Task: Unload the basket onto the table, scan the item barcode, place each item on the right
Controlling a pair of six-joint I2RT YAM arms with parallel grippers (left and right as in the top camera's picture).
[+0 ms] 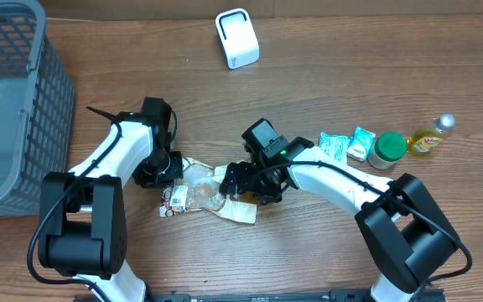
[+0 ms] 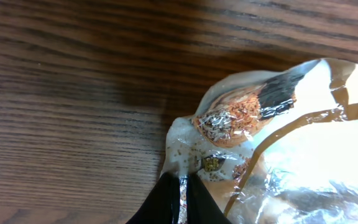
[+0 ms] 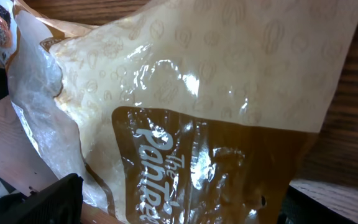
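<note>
Overhead, the crinkled clear-and-brown plastic snack bag (image 1: 206,191) lies flat on the wooden counter (image 1: 325,75) between the arms. Its long axis runs left to right, with the brown-banded end toward the right arm. The left end effector (image 2: 180,198) is pinched together on a thin corner of film. The right end effector (image 1: 246,180) stands apart over the bag, gripping nothing. Lifted by that one corner, the slippery film could slip free or sag away from the white box-shaped scanner (image 1: 236,38). A barcode shows at the bag's left end.
</note>
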